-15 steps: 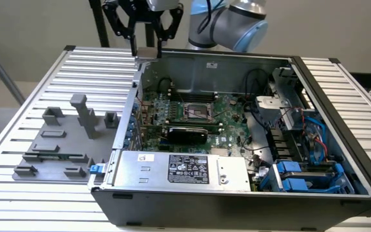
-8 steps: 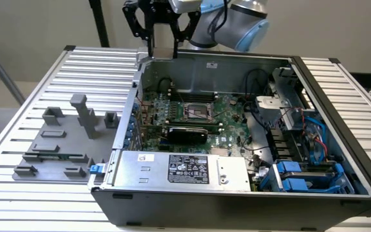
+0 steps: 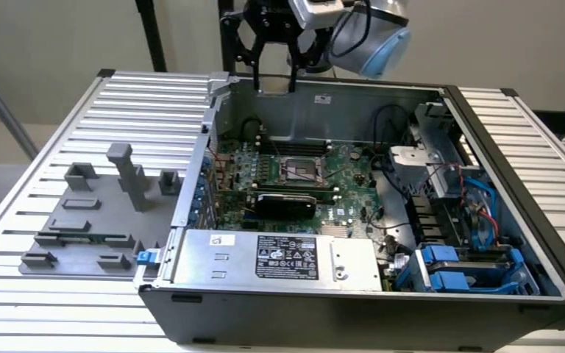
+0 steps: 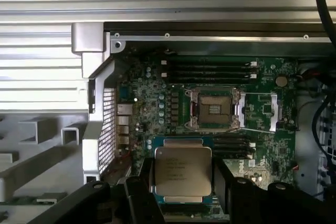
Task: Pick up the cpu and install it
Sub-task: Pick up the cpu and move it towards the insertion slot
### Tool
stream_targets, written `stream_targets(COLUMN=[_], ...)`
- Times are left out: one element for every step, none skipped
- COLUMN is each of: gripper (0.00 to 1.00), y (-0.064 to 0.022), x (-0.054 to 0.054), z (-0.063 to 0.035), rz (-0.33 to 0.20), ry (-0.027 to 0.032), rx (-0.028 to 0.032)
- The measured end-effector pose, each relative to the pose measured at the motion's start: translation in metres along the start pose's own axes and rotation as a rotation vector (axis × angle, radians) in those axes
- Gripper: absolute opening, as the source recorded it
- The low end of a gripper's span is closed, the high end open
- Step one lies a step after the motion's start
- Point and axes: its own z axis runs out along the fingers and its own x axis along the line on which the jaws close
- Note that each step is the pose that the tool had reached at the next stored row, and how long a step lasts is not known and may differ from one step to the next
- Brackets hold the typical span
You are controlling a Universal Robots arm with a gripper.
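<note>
One step seemed in hand, the carry: the tool [image 3: 274,76] gripped the cpu [image 4: 182,170] by its edges, high above the open computer case [image 3: 361,323]. Its empty socket [image 4: 215,109] lay well apart below; seating would likely demand squaring chip to frame.

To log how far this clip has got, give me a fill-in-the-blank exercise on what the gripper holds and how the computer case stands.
1. The gripper is shut on the silvery, square ____.
2. On the motherboard, the CPU socket is ____, with its load plate swung open.
3. The grey fixture sits on the slatted table at the exterior view's ____ of the open computer case.

Missing words: cpu; empty; left.
</note>
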Motion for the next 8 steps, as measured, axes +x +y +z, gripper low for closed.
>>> stream_targets(gripper=[0.55, 0.55, 0.55, 0.55, 0.55, 0.55, 0.55, 0.55], y=[0.0029, 0.0056, 0.0082, 0.0109, 0.0136, 0.0162, 0.0183, 0.0198], x=[-0.005, -0.009, -0.014, -0.018, -0.023, -0.027, -0.031, -0.035], z=[0.002, 0.0039, 0.0057, 0.0076, 0.0094, 0.0113, 0.0131, 0.015], rz=[0.0, 0.0, 0.0, 0.0, 0.0, 0.0, 0.0, 0.0], ry=[0.0, -0.0001, -0.0001, 0.0, -0.0001, 0.0, 0.0, 0.0], rx=[0.0, -0.0001, -0.0001, 0.0, -0.0001, 0.0, 0.0, 0.0])
